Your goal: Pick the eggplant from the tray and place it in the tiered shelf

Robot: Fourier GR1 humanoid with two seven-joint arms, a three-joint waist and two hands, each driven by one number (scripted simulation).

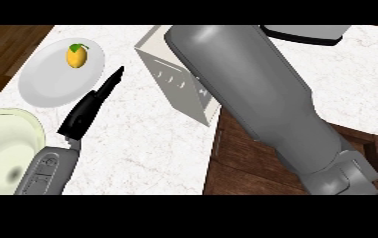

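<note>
With the right forearm (258, 97) stretched over the shelf (177, 82), its fingers and the eggplant hidden, I cannot tell their state; left hand (92, 104), fingers straight, rests left of the shelf.

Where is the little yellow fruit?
In the head view, upper left: the yellow fruit lies on the white plate, just left of the left robot hand.
</note>
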